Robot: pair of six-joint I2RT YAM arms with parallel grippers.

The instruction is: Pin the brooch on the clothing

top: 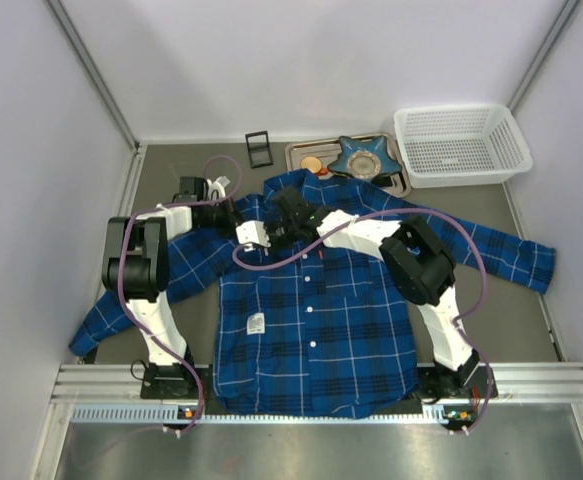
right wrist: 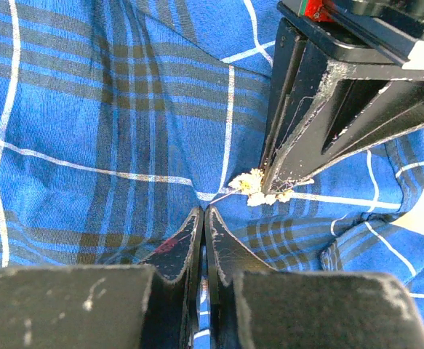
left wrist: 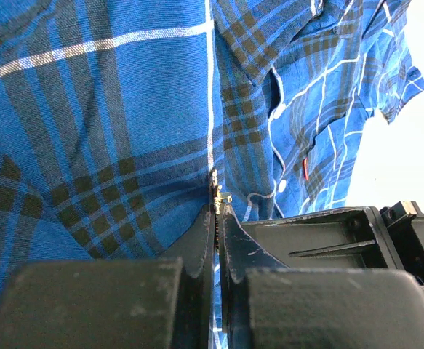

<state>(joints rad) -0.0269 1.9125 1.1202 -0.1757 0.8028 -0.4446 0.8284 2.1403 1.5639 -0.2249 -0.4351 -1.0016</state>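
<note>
The clothing (top: 311, 320), a blue and navy plaid shirt, lies spread flat on the table. Both grippers meet at its upper left chest, near the collar. My left gripper (top: 264, 236) (left wrist: 217, 198) is shut on the brooch (right wrist: 254, 186) (left wrist: 223, 196), a tiny pale gold flower. The brooch rests against the cloth, and its thin pin points toward my right gripper (right wrist: 204, 211) (top: 279, 232). That gripper is shut beside it, tips on the clothing (right wrist: 88, 109), where creases gather into what looks like a small pinched fold. The top view hides the brooch under the arms.
A white basket (top: 461, 145) stands at the back right. Left of it a metal tray (top: 399, 185) holds a blue star-shaped dish (top: 369, 157) and an orange piece (top: 312, 163). A small black frame (top: 259, 148) stands near the back wall. Sleeves spread to both sides.
</note>
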